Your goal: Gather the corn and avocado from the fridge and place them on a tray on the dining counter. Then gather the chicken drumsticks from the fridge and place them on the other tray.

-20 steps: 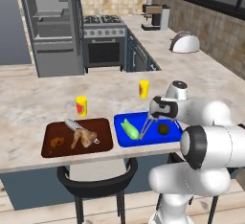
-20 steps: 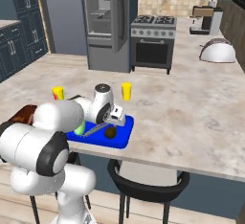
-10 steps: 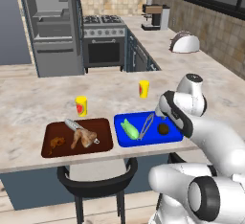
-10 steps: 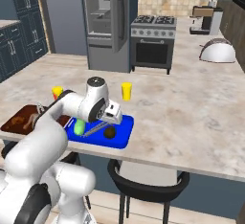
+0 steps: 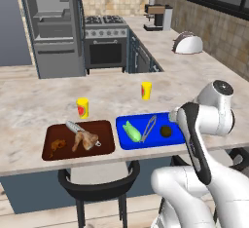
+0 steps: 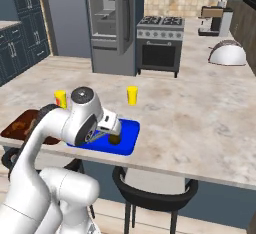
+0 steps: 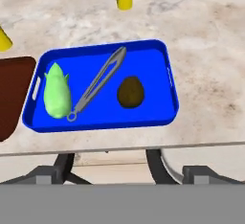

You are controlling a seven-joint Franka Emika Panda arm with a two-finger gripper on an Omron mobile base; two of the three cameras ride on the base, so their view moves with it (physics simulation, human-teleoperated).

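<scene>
On blue tray (image 7: 165,115): corn (image 7: 57,96), tongs (image 7: 98,83), avocado (image 7: 130,92), tongs' ring end close against the corn.

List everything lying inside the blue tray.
In the blue tray: green corn at one end, metal tongs across the middle, dark avocado at the other end. In the right base view, the arm covers most of it.

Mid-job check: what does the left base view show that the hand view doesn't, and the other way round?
Left base view alone: the chicken drumsticks lying on the dark brown tray, the grey stove and the silver toaster behind.

Hand view alone: the blue tray's left and right handle slots and a close look down at the metal tongs' ring end.

Shared: the blue rectangular tray holding the green husked corn, metal tongs and dark brown avocado.
</scene>
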